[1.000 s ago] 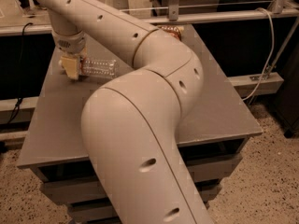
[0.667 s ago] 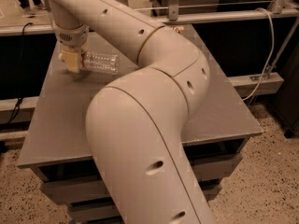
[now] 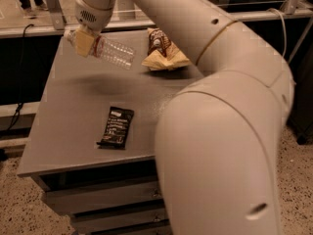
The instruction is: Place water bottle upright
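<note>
One change to log over the last second: the water bottle (image 3: 115, 53), which lay low at the far left of the table (image 3: 63, 131) with the gripper (image 3: 86, 42) at its neck end, now hangs clear of the grey top, carried at the upper left of the view. A soft dark shadow (image 3: 100, 84) on the surface beneath it supports the reading that it is lifted rather than resting. The arm has also shifted: a chip bag (image 3: 165, 53) and a black snack packet (image 3: 116, 127) now show that the arm (image 3: 220, 106) hid before. The yellowish fingers (image 3: 83, 44) pinch the bottle near its neck, just beside the reddish label band (image 3: 99, 46), with the pale cap (image 3: 70, 35) poking out to their left. The bottle is clear and ribbed; whether it holds any water cannot be told. It sits close to horizontal, cap end slightly higher, base pointing right and a little down, toward the chip bag but apart from it. Judgement: grasp and lift look done; still open are turning the base downward and setting it on a bare patch of table. With the hold so near the neck, the long body may swing or slip as the wrist turns.
</note>
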Tool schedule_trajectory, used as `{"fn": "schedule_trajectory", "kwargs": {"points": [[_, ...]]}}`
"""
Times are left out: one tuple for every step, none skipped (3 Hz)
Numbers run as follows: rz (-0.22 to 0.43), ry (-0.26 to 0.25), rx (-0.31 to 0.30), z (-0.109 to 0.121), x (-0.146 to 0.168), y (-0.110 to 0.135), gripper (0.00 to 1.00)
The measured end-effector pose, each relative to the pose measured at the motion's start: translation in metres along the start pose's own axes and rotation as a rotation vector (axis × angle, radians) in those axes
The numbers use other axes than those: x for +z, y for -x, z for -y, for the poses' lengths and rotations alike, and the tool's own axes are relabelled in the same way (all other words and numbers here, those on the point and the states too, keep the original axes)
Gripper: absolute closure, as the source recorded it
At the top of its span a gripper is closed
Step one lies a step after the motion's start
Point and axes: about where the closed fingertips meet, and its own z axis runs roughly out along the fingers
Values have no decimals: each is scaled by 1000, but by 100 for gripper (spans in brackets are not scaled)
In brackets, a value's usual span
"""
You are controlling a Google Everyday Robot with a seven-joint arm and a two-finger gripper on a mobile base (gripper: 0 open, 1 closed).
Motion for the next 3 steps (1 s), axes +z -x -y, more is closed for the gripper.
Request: {"fn": "schedule_trajectory", "kwargs": {"points": [[215,45,22,-4,-41,-8,100],[442,101,34,-9,-63,-20,100],[626,124,42,-8,-84,-46,100]]}}
